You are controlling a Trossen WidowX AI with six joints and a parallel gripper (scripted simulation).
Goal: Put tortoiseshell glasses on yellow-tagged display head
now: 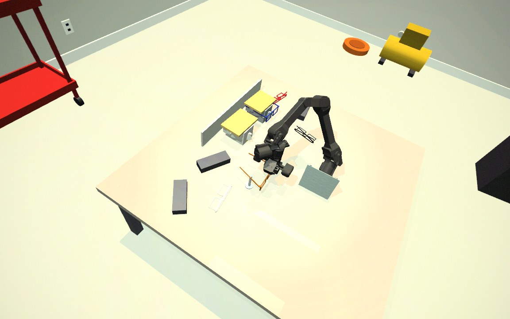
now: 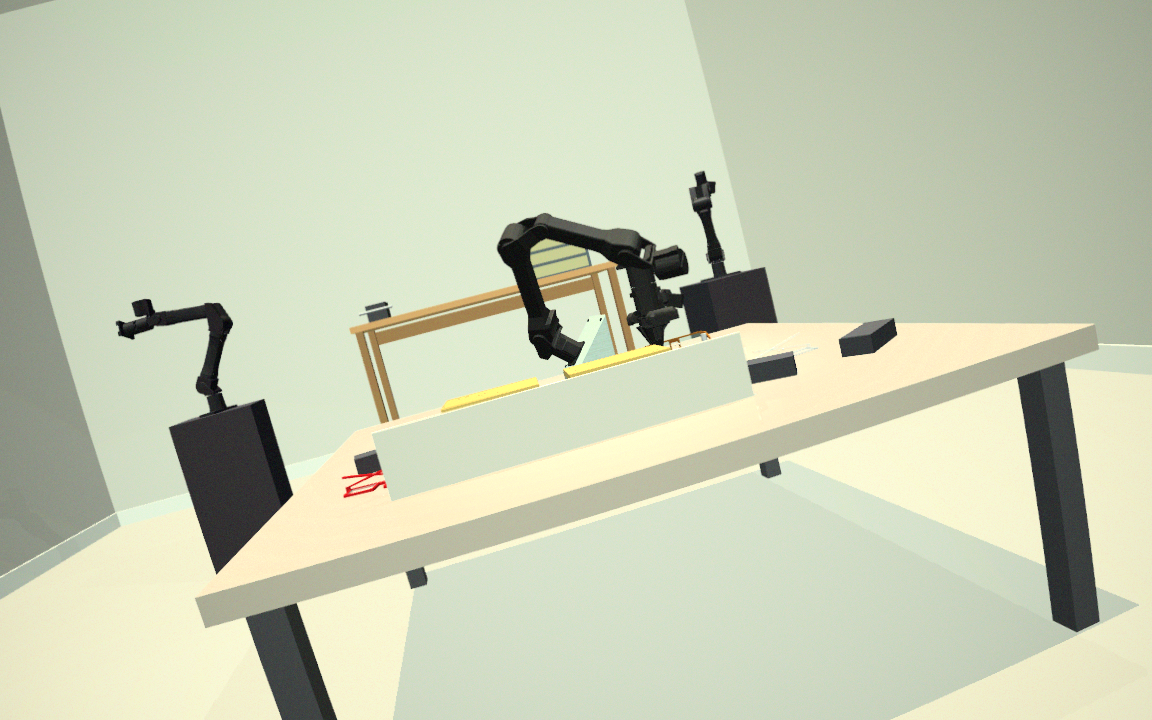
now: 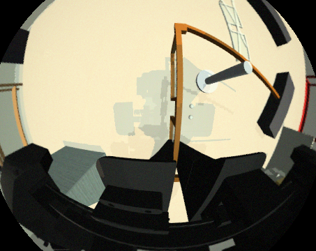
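Note:
My gripper (image 2: 657, 341) (image 3: 171, 143) is shut on the tortoiseshell glasses (image 1: 260, 187) (image 3: 178, 87), holding the front frame near one end, above the table. The temples are open and point toward the wall side; one is partly hidden by the arm. A small post (image 1: 250, 181) (image 3: 227, 72) on a round base stands between the temples. The nearer grey head (image 1: 237, 137) has a yellow plate (image 1: 239, 121) on top and a small yellow patch low down. The farther head (image 1: 264, 114) has a similar plate (image 1: 260, 101) and blue glasses (image 1: 276, 108) around it.
A low wall (image 1: 231, 113) (image 2: 562, 420) stands behind both heads. Dark blocks (image 1: 213, 160) (image 1: 179, 196) and white glasses lie on the post's side. Black glasses (image 1: 305, 134) lie behind the arm, red glasses (image 1: 280, 97) beyond the farther head. A grey-green panel (image 1: 319, 182) stands by the arm base.

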